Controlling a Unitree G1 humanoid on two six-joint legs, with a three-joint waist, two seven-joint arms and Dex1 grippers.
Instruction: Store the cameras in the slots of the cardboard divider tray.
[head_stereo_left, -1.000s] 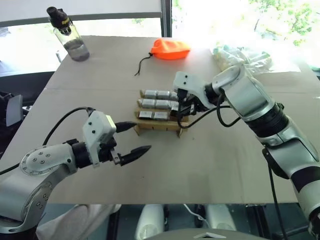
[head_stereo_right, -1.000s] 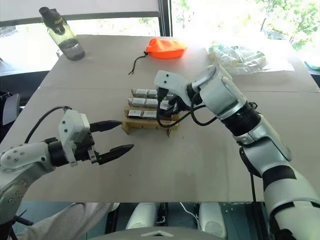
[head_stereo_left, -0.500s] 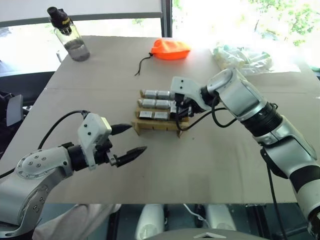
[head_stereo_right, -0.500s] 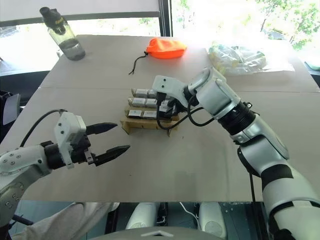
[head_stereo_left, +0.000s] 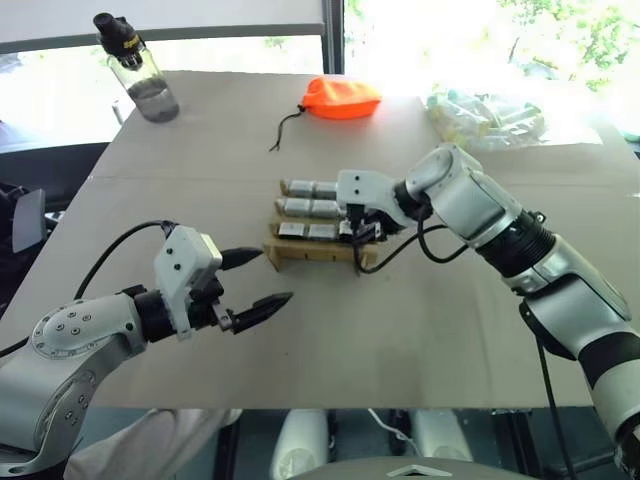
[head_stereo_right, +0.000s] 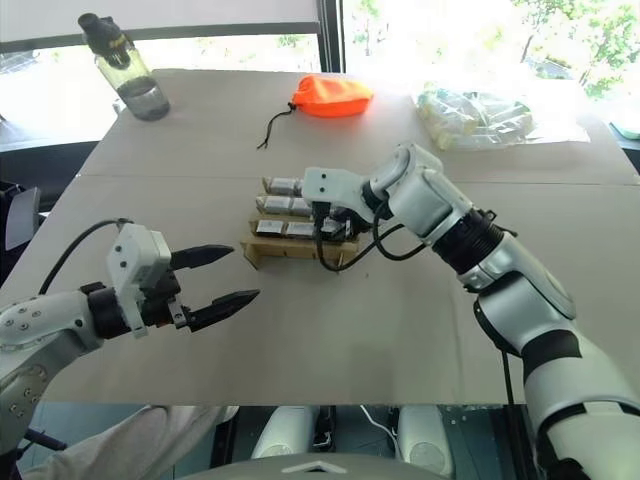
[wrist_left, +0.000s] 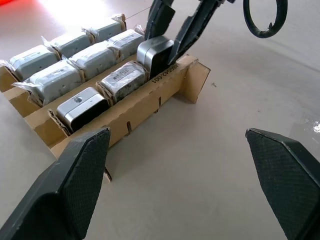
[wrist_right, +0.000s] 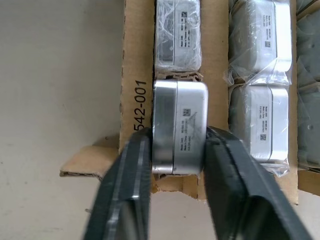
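On the far left corner of the table (head_stereo_left: 420, 330) stands a clear water bottle (head_stereo_left: 137, 68) with a black cap. Nearer to me on that side, my left gripper (head_stereo_left: 256, 281) hangs above the table's near left part, its two black fingers spread wide with nothing between them, pointed toward the rack from a short way off.

The cardboard divider tray (head_stereo_left: 312, 255) sits at about the middle of the table, its printed front wall toward the near edge. Wrapped cameras (wrist_left: 76, 68) fill the back rows. In the front row, going across, there is a bare silver camera at the left end (wrist_left: 81, 106), a wrapped one in the middle slot (wrist_left: 124, 79), and then the right-end slot.

In that right-end slot stands the camera I am handling (wrist_right: 179, 126), upright and partly sunk into the cardboard. My right gripper (head_stereo_left: 352, 228) comes down over it from the right side of the table, one finger on each side of its silver body. The fingers sit right against its flanks, but I cannot tell whether they are pressing it or have just let go.

Beyond the tray, near the far edge, lies an orange pouch (head_stereo_left: 341, 98) with a dark cord trailing toward the middle. At the far right corner rests a clear bag of pale items (head_stereo_left: 487, 112).
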